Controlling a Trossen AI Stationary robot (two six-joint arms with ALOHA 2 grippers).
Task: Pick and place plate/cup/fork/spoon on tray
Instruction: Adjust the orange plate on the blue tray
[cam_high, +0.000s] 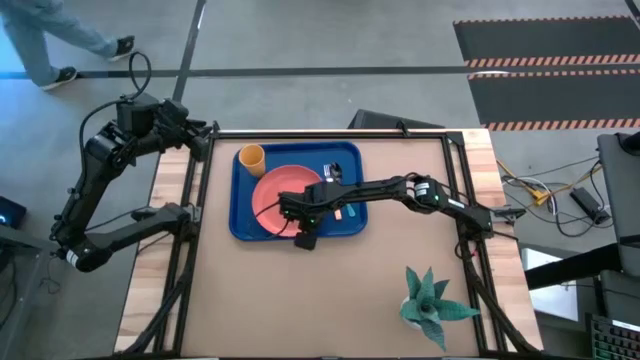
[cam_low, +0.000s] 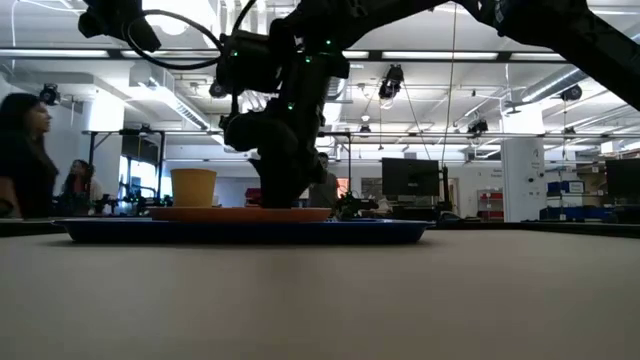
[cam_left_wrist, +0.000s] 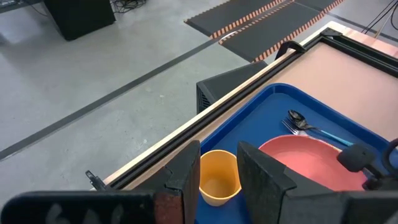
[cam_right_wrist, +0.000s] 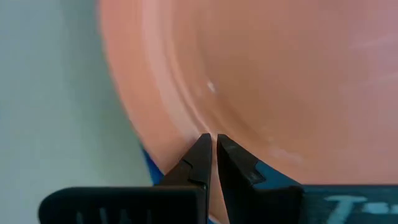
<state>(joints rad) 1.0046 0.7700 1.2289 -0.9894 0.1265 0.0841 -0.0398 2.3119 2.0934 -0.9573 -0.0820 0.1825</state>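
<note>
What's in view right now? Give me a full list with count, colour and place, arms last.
tray: one, royal blue, far-left part of the table.
plate: one, salmon pink, lying in the tray.
cup: one, yellow-orange, upright in the tray's far-left corner.
spoon: one, teal handle, in the tray right of the plate.
fork: one, pale tines showing beside the spoon; handle hidden.
plant: one, teal, on the table's near-right part.
people: at least three, beyond the table.
left gripper: one, dark, parked beyond the table's far-left corner, facing the cup.
right gripper: one, dark, fingers shut at the plate's rim.
</note>
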